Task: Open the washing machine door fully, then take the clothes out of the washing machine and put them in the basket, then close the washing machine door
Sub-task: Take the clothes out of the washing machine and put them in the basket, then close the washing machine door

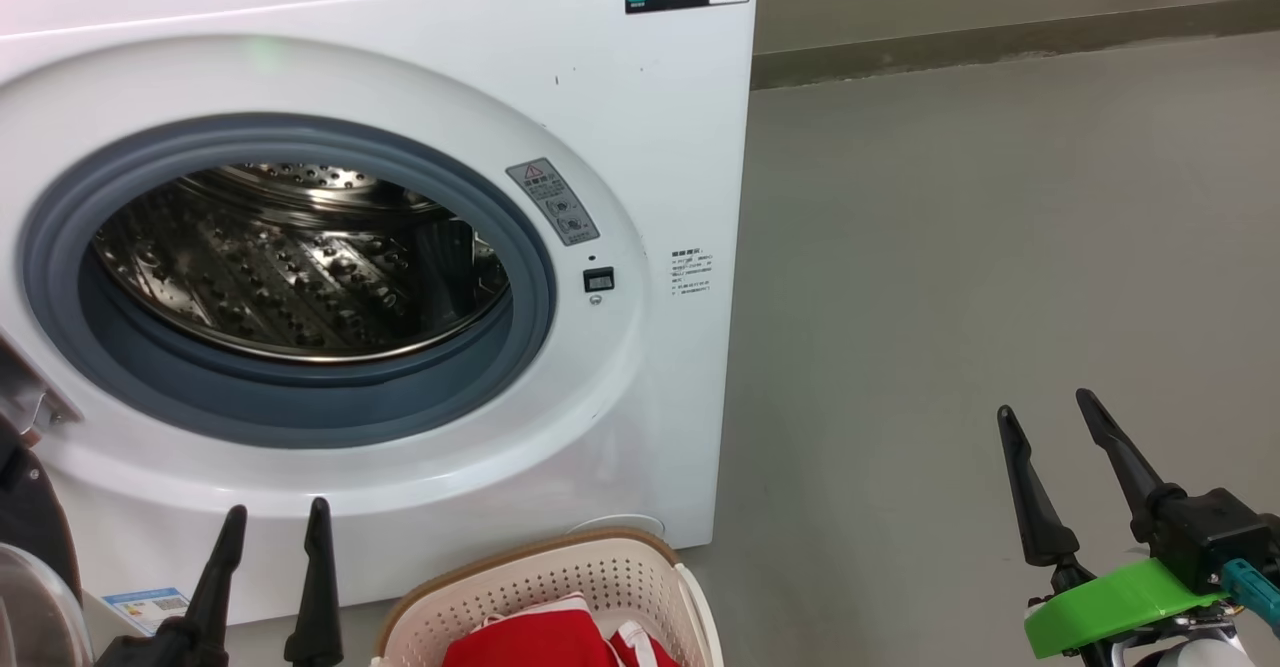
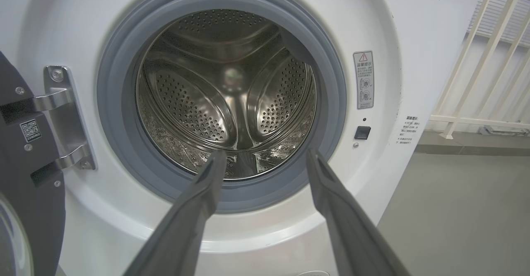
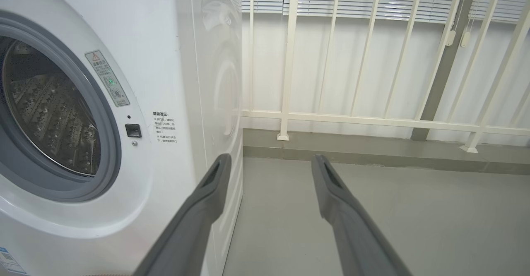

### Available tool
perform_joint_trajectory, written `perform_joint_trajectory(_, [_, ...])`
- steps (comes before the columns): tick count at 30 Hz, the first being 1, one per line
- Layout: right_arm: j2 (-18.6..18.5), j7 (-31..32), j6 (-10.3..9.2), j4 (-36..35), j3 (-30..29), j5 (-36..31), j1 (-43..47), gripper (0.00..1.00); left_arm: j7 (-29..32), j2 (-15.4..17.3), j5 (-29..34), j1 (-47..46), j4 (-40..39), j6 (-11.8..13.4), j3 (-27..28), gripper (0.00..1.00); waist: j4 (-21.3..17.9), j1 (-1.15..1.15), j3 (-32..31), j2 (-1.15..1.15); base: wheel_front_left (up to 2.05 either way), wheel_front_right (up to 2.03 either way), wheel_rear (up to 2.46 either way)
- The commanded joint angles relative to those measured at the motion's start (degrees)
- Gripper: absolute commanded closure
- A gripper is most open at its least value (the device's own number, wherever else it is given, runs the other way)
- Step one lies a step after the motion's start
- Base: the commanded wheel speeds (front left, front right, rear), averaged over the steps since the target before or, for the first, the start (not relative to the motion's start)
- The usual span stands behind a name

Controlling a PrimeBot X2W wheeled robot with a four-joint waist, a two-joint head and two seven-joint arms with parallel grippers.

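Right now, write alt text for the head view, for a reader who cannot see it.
A white washing machine stands with its door swung open at the left edge, its steel drum empty. Below it, red clothes lie in a cream basket. The left gripper and right gripper sit low in frame, fingers apart and holding nothing.

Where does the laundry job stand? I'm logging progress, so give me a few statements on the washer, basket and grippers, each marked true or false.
The big white washing machine has clothes in its perforated steel drum. False: it looks empty.
Bright red clothes lie in the cream perforated plastic basket. True.
The round black-rimmed washing machine door is shut. False: it stands open on its hinges.
The left gripper and right gripper are open, holding nothing. True.
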Motion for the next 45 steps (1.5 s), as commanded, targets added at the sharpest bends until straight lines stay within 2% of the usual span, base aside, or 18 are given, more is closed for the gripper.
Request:
perform_joint_trajectory(1, [-0.7, -0.4, 0.02, -1.2, 1.4, 0.0, -0.9, 0.0, -0.7, 0.3, 0.3, -0.5, -1.4, -0.3, 1.8, 0.0, 0.0, 0.0, 0.1, 0.0, 0.0, 0.0, 0.0])
perform_joint_trajectory(8, [-0.6, -0.4, 0.02, -0.9, 1.8, 0.0, -1.1, 0.0, -0.7, 0.3, 0.5, -0.3, -1.2, -0.5, 1.8, 0.0, 0.2, 0.0, -0.1, 0.0, 0.0, 0.0, 0.0])
perform_joint_trajectory(11, [-0.7, -0.4, 0.02, -0.8, 2.0, 0.1, -1.3, 0.0, -0.7, 0.3, 1.6, -0.2, -1.0, 0.4, 2.0, 0.0, 0.1, 0.0, -0.1, 0.0, -0.13, 0.13, 0.0])
perform_joint_trajectory(16, [-0.8, -0.4, 0.02, -0.7, 1.7, 0.2, -1.7, 0.0, -0.7, 0.2, 1.7, -0.3, -1.6, 0.5, 2.2, 0.0, 0.1, 0.0, 0.2, 0.0, -0.68, 0.68, 0.0])
perform_joint_trajectory(34, [-1.1, -0.4, 0.02, -0.2, 2.0, 0.4, -2.9, 0.0, -0.7, 0.2, -0.1, -0.4, -3.5, -0.6, 1.4, 0.0, 0.4, 0.0, 1.6, 0.0, -1.75, 1.75, 0.0])
perform_joint_trajectory(45, [-1.1, -0.4, 0.02, 0.1, 2.2, 0.4, -3.4, 0.0, -0.7, 0.1, -0.3, -0.3, -4.6, -0.1, 1.9, 0.0, 1.2, 0.0, 2.3, 0.0, -0.61, 0.61, 0.0])
